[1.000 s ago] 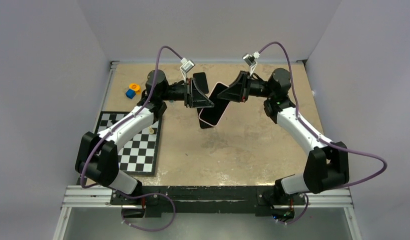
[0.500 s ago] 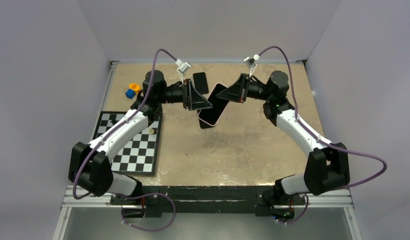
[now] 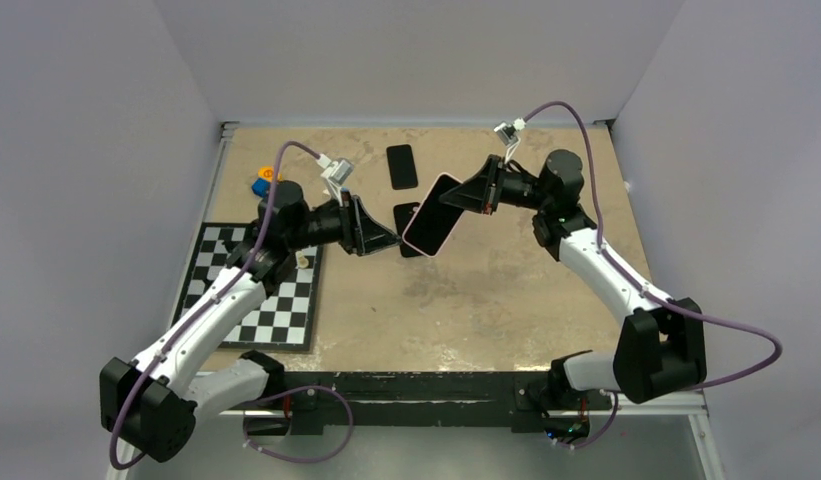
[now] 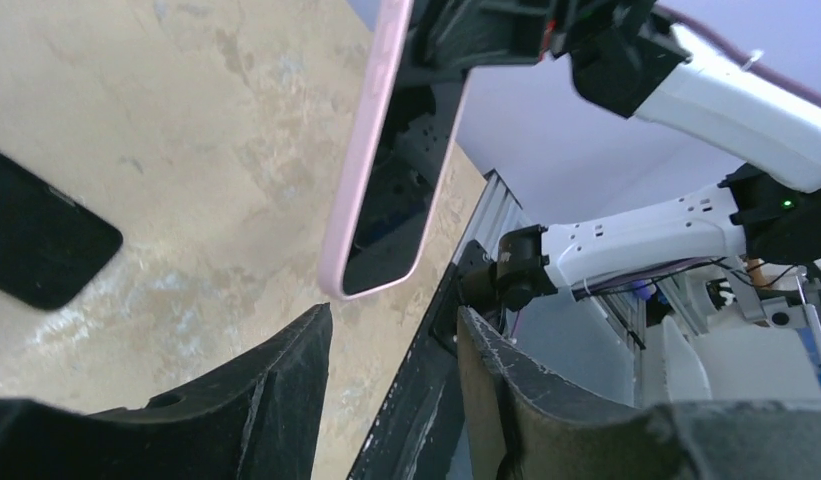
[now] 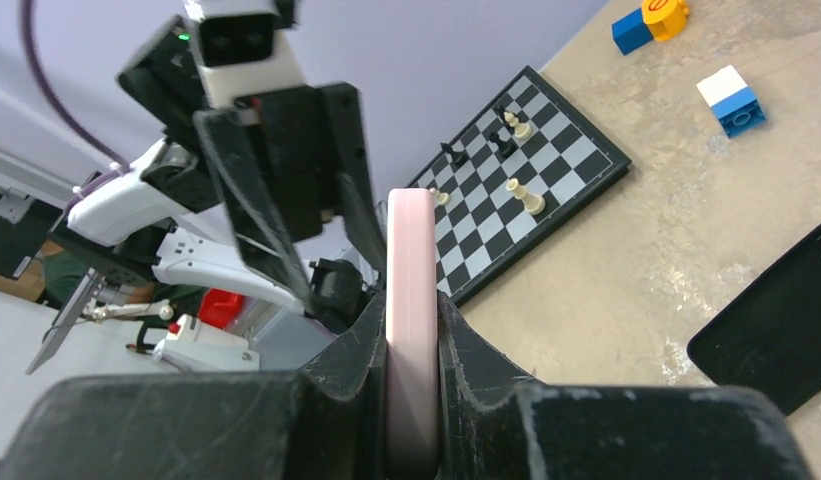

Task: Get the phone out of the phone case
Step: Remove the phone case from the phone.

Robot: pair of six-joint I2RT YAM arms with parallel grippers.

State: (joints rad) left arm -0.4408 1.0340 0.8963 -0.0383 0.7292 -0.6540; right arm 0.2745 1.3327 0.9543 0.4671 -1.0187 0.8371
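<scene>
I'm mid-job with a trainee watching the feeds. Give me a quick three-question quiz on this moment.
1. True or false: the left gripper is shut on the pink case.
2. Which holds the pink case off the table? A) left gripper B) right gripper C) neither
3. Fill in: the chessboard lies on the robot's ___ side.
Key: 1 false, its jaws are open and empty; 2 B; 3 left.
</scene>
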